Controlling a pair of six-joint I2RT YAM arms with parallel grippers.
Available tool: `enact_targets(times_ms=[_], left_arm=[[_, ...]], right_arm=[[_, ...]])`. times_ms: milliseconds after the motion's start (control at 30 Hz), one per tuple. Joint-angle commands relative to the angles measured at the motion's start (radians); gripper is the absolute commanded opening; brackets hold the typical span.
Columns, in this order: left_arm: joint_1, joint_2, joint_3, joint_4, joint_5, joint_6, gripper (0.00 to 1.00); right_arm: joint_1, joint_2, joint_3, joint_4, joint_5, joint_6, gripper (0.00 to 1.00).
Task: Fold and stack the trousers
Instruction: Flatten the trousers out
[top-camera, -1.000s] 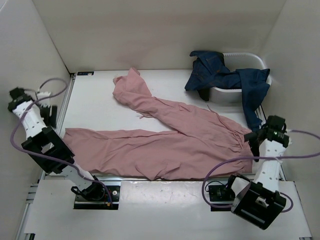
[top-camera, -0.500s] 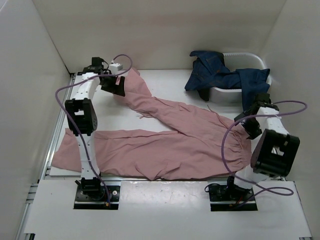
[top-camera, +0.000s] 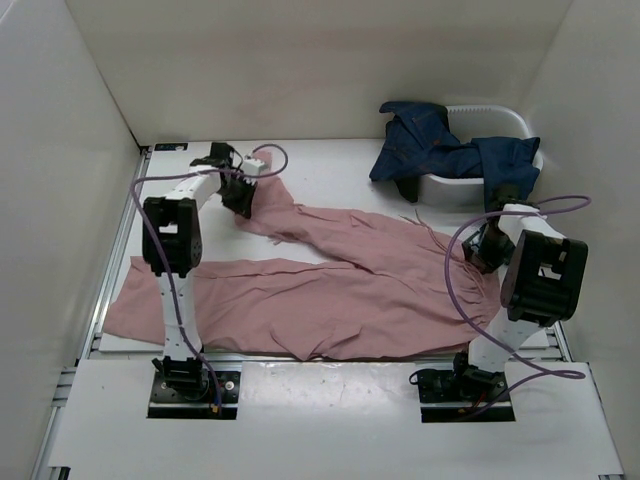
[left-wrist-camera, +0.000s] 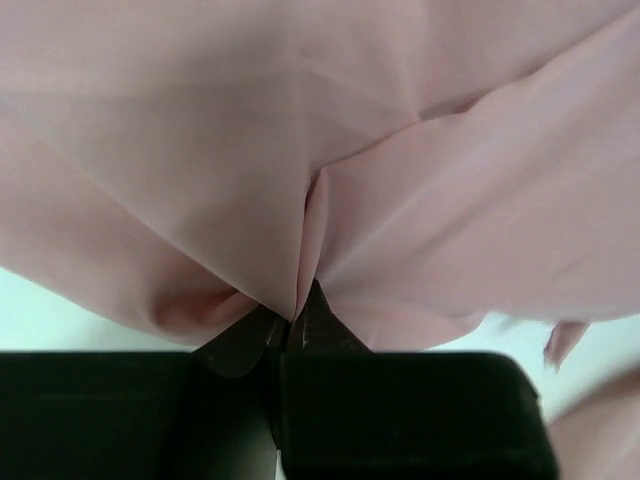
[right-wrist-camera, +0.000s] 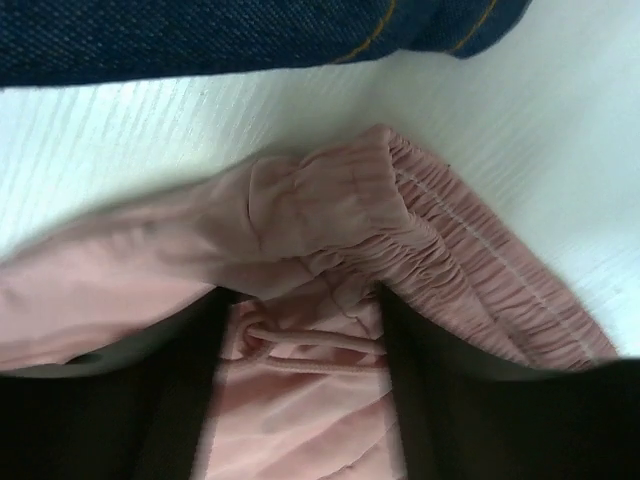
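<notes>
The dusty-pink trousers lie spread on the white table, one leg running left along the near edge, the other reaching to the far left. My left gripper sits on the end of that far leg. In the left wrist view its jaws are shut, pinching a fold of the pink cloth. My right gripper is at the waist on the right. In the right wrist view it stands open astride the gathered waistband, with the drawstring between its dark fingers.
A white tub stands at the back right with dark blue jeans draped over its rim and onto the table. A jeans edge lies just beyond the waistband. White walls close in the left, back and right sides.
Both arms swung in from the table's sides onto the trousers. The left gripper reached the far leg end, shut on it and pulled it slightly nearer. The right jaws narrowed round the waistband.
</notes>
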Motion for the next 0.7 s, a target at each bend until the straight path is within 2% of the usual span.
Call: enact_targets(times_ms=[0,67,100,133,167,200,233,300,367,433,533,667], left_arm=[[0.019,-0.212,-0.234,-0.036,-0.081,0.099,0.14],[0.03,-0.299,-0.411,-0.047,-0.122,0.157,0.14],[0.039,-0.382,-0.463,-0.059,-0.133,0.177,0.14],[0.039,-0.419,-0.504,-0.076,-0.133,0.197,0.14],[0.048,-0.453,-0.564,-0.099,-0.133,0.231,0.2],[0.048,-0.515,-0.581,-0.148,-0.116,0.243,0.35],[0.048,-0.543,-0.592,-0.166,-0.101,0.243,0.55],[0.07,-0.594,-0.578,-0.179,-0.067,0.243,0.76],[0.085,-0.649,-0.528,-0.188,-0.011,0.205,0.93],[0.117,-0.658,-0.41,-0.188,0.039,0.17,0.99],[0.142,-0.596,-0.284,-0.118,0.042,0.076,1.0],[0.142,-0.394,-0.091,-0.117,-0.015,-0.016,1.0]], right_arm=[[0.001,0.043,0.006,0.0,-0.011,0.015,0.56],[0.013,0.043,-0.005,0.011,-0.023,0.015,0.42],[0.013,0.043,-0.02,0.02,-0.023,0.006,0.31],[0.025,0.024,-0.034,0.032,-0.023,0.006,0.26],[0.039,0.014,-0.034,0.033,-0.023,-0.005,0.22],[0.039,0.014,-0.034,0.033,-0.014,-0.014,0.15],[0.055,0.001,-0.034,0.033,-0.014,-0.023,0.14],[0.081,-0.012,-0.034,0.033,-0.005,-0.051,0.14],[0.095,-0.021,-0.011,0.019,0.006,-0.065,0.26],[0.116,-0.042,0.019,-0.006,0.006,-0.094,0.39],[0.125,-0.052,0.067,-0.016,0.018,-0.122,0.49],[0.125,-0.041,0.139,-0.017,0.009,-0.14,0.55]])
